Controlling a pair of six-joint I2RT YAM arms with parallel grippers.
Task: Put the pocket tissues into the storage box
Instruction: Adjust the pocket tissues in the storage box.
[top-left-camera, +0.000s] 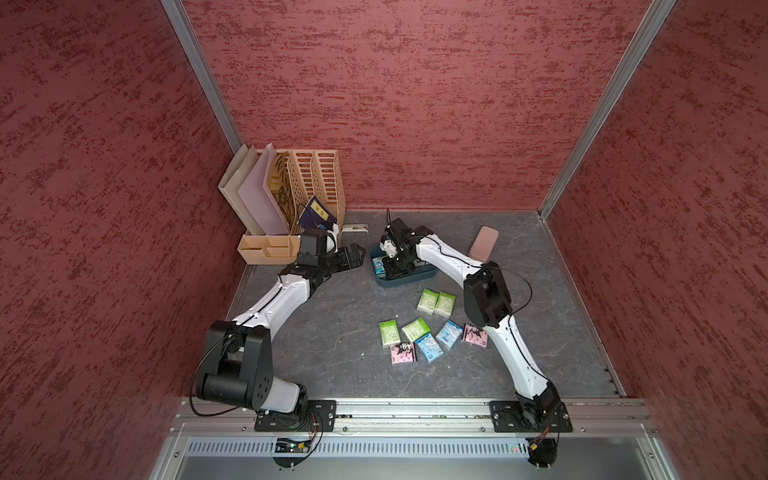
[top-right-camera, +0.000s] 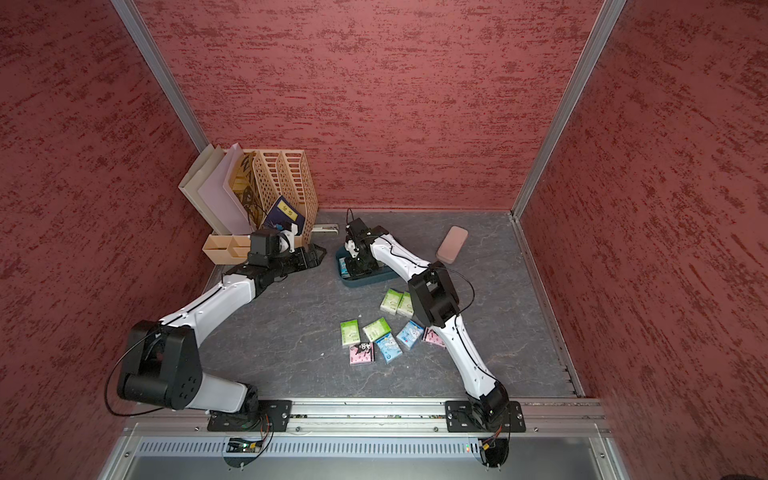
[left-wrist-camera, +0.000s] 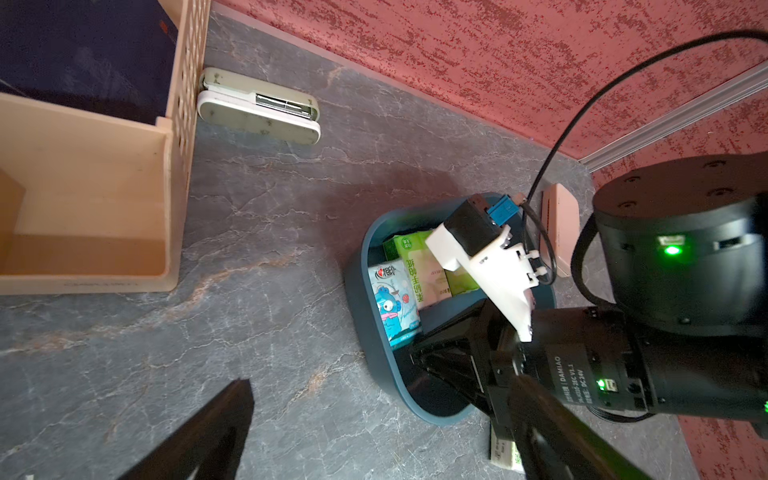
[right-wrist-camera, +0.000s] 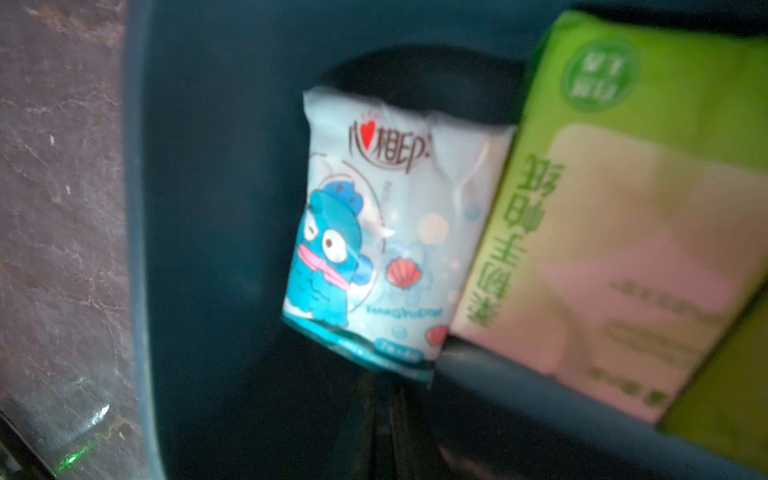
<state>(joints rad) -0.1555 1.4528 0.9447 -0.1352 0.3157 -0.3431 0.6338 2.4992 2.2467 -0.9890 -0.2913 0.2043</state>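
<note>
One blue packet (right-wrist-camera: 374, 232) reads 心相印; motor (left-wrist-camera: 582, 374) marked DAMIAO

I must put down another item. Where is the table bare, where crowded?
Bare: between the left arm and the loose packets; between those packets and the front rail. Crowded: around the storage box, under the right arm.

A beige slotted organizer (top-left-camera: 316, 183) in the back corner — a stapler (left-wrist-camera: 257, 106) just beside it, a pink case (top-left-camera: 484, 243) well apart.
</note>
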